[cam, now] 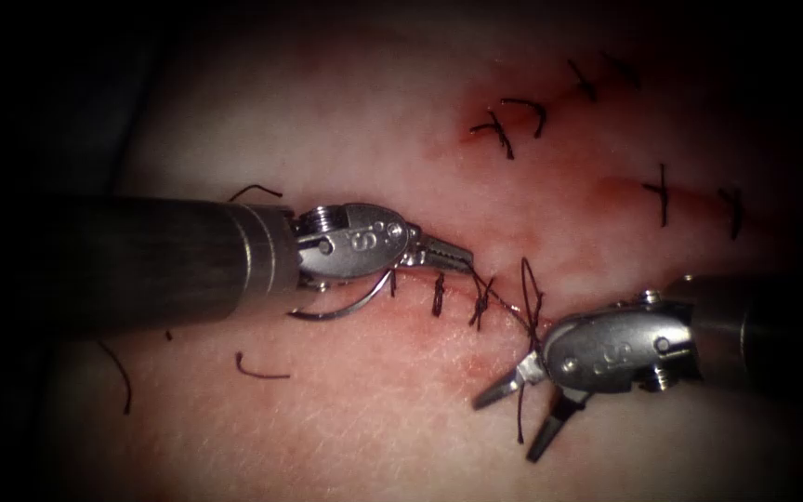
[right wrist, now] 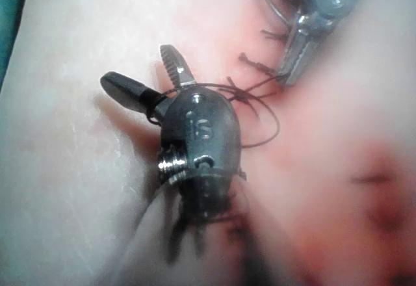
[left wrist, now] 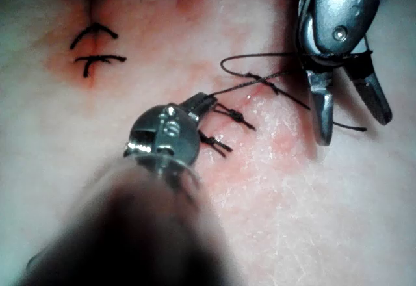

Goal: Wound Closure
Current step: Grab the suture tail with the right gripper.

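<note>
My left tool (cam: 463, 257) reaches in from the left with its jaws shut on the thread (cam: 504, 307) just above the cut (cam: 462, 321). The curved needle (cam: 346, 305) lies under that tool's wrist at the left end of the cut, held by neither tool and not in the tissue (cam: 346, 437). My right tool (cam: 508, 428) stands open at the right end of the cut, with the thread looped round the base of its jaws and a loop (cam: 532, 290) rising above it. The left wrist view shows the left jaws (left wrist: 201, 103) holding thread that runs to the right tool (left wrist: 354, 127). The right tool (right wrist: 136, 65) is wrapped in thread.
Two finished stitches (cam: 439, 293) cross the cut beside the left jaws. More stitches (cam: 504, 130) close other cuts at the upper right, with red fluid around them. Loose cut ends of thread (cam: 257, 372) lie on the tissue at the lower left.
</note>
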You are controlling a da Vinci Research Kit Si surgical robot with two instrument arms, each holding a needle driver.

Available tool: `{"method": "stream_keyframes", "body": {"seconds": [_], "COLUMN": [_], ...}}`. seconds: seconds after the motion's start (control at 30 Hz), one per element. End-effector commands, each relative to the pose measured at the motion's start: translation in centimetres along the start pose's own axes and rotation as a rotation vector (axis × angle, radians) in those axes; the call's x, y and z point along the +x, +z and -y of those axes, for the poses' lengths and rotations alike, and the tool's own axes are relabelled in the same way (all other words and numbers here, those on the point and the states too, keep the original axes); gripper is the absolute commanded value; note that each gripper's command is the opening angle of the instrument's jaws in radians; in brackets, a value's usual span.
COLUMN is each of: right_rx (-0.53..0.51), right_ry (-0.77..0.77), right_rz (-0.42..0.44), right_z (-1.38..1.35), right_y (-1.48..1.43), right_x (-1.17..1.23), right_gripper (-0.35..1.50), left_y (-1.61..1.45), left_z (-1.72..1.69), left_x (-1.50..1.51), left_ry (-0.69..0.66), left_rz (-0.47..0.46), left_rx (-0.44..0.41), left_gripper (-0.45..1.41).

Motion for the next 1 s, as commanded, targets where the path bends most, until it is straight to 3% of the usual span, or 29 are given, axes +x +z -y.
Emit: {"method": "stream_keyframes", "body": {"seconds": [0.03, 0.17, 0.27, 0.57, 0.8, 0.83, 0.87, 0.9, 0.93, 1.0], "right_rx": [0.002, 0.000, -0.002, 0.018, 0.023, 0.029, 0.037, 0.049, 0.065, 0.044], "right_ry": [-0.002, -0.017, -0.034, -0.042, -0.046, -0.046, -0.052, -0.058, -0.071, -0.068], "right_rz": [0.002, 0.008, 0.012, 0.043, 0.054, 0.060, 0.069, 0.081, 0.098, 0.127], "right_z": [-0.01, -0.01, -0.02, 0.00, 0.03, 0.02, 0.02, 0.02, 0.03, 0.00], "right_y": [0.13, 0.19, 0.22, 0.26, 0.28, 0.28, 0.28, 0.27, 0.27, 0.26], "right_x": [-0.04, -0.06, -0.08, -0.18, -0.23, -0.23, -0.24, -0.23, -0.23, -0.21], "right_gripper": [1.18, 1.11, 0.93, 1.06, 1.00, 0.84, 0.51, 0.00, -0.35, -0.35], "left_y": [0.09, 0.09, 0.10, 0.08, 0.08, 0.09, 0.09, 0.09, 0.09, 0.09], "left_z": [0.02, 0.01, 0.00, -0.05, -0.08, -0.09, -0.10, -0.12, -0.13, -0.17], "left_x": [-0.03, -0.04, -0.04, -0.06, -0.07, -0.07, -0.07, -0.07, -0.07, -0.08], "left_ry": [-0.002, -0.002, 0.000, -0.002, -0.006, -0.005, -0.004, -0.003, -0.002, 0.000], "left_rz": [0.001, 0.002, 0.002, 0.013, 0.015, 0.015, 0.018, 0.018, 0.018, 0.021], "left_rx": [-0.002, -0.002, -0.001, -0.009, -0.010, -0.010, -0.012, -0.012, -0.012, -0.013], "left_gripper": [-0.45, -0.45, -0.45, -0.45, -0.45, -0.45, -0.45, -0.45, -0.45, -0.45]}}
